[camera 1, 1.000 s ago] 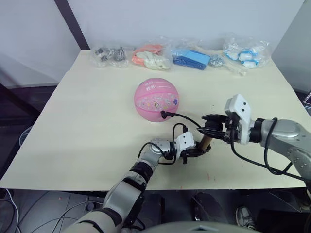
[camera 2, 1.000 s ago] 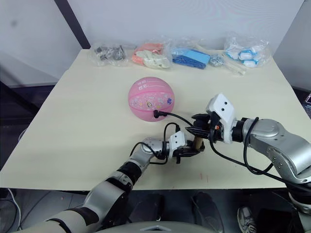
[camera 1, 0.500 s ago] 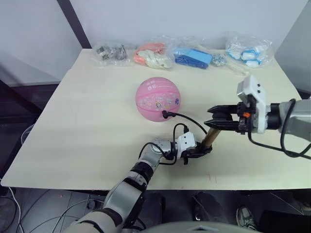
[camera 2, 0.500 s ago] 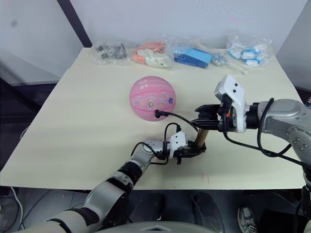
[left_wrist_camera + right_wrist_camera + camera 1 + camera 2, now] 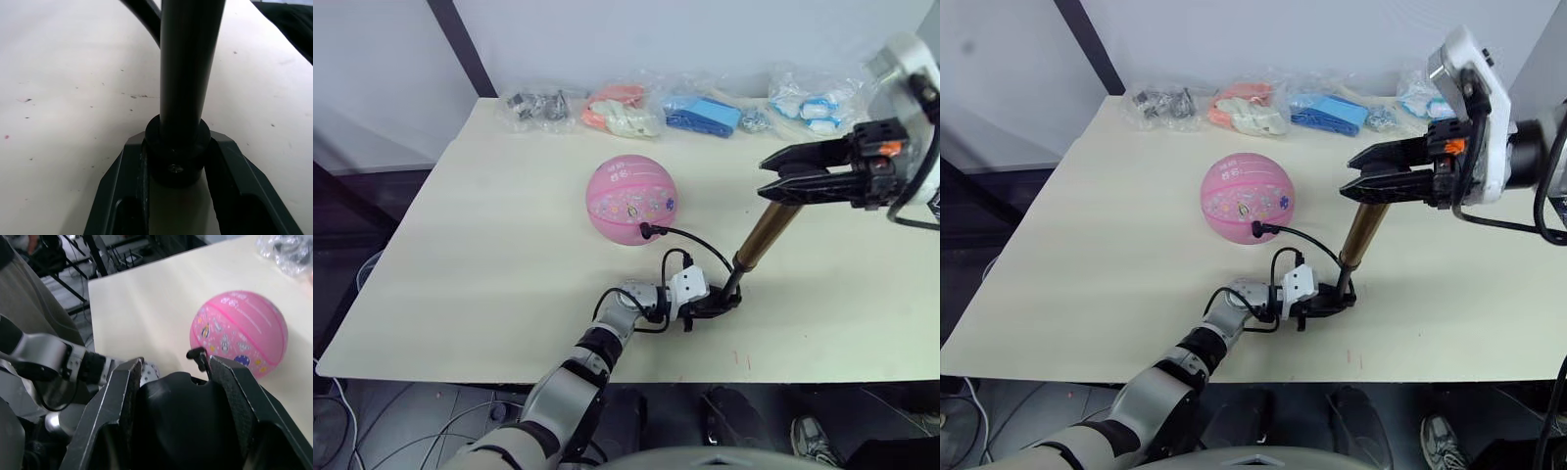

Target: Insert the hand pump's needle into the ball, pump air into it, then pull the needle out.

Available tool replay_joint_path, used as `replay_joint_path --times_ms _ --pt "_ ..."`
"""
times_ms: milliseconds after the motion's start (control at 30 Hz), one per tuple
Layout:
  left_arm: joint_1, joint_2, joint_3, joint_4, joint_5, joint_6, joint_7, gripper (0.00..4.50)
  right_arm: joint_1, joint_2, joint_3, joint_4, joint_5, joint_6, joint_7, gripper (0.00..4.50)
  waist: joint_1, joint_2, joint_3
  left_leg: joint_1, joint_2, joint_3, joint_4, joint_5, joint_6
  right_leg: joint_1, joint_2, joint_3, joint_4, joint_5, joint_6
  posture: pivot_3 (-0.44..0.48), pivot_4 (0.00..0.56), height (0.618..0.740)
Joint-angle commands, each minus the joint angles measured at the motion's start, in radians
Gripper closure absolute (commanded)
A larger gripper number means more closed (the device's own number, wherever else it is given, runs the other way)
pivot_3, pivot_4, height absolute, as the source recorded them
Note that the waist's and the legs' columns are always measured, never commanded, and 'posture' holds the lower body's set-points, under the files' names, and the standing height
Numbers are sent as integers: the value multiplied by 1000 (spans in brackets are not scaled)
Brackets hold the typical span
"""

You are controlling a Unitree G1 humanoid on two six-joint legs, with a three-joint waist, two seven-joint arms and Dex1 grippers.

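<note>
The ball [image 5: 630,200] rests on the table [image 5: 460,255] near its centre, round and pink. The black hose [image 5: 690,240] enters its near side, so the needle is judged to be seated. The hose loops down to the base of the hand pump [image 5: 766,231], which stands tilted set in from the near table edge, a short way to the right of and in front of the ball.

The left gripper [image 5: 722,303] is clamped on the black foot of the pump. This hold pins the base to the table so the barrel does not lift while the handle travels. The right gripper [image 5: 783,182] is closed around the pump's black handle, raised high above the base. The barrel is extended, which is judged to be the top of a pumping stroke.

The head views show the whole arrangement: ball, hose, both arms and the row of clear bags [image 5: 619,111] along the far edge. The left wrist view alone shows the contact detail: the dark shaft rising from a collar [image 5: 177,147] seated between the two fingers [image 5: 230,161]. The right wrist view shows the handle [image 5: 183,421] wedged between that gripper's fingers [image 5: 234,387], with the ball and hose fitting beyond.
</note>
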Motion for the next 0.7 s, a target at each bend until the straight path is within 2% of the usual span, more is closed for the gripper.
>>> replay_joint_path --times_ms 33,100,200,400,700 --pt "25 16 -7 49 23 27 5 3383 -105 -35 -48 36 7 -7 47 2760 0 1 0 -3 0 1 0 0 0 -4 -1 0 2 0 0 0 150 738" --pt "24 17 -7 50 23 25 6 3383 -130 -33 -38 54 -1 -2 52 2760 1 1 0 -11 -1 0 3 0 0 -11 0 0 3 0 0 0 150 738" --pt "23 18 -8 51 24 24 7 3383 -118 -24 -32 44 -9 -8 58 2760 2 1 0 -13 -1 1 4 0 0 -13 -1 0 2 0 0 0 150 738" --pt "21 19 -7 51 24 23 10 3383 83 65 -29 -114 -16 -54 -16 2760 0 0 -1 -12 -1 2 4 0 0 -12 -1 1 2 0 0 0 150 738" --pt "22 24 -7 53 27 20 13 3383 354 144 85 -264 -188 -218 -72 2760 -6 -2 -5 -2 1 1 4 0 0 -3 3 1 4 0 0 0 150 738"
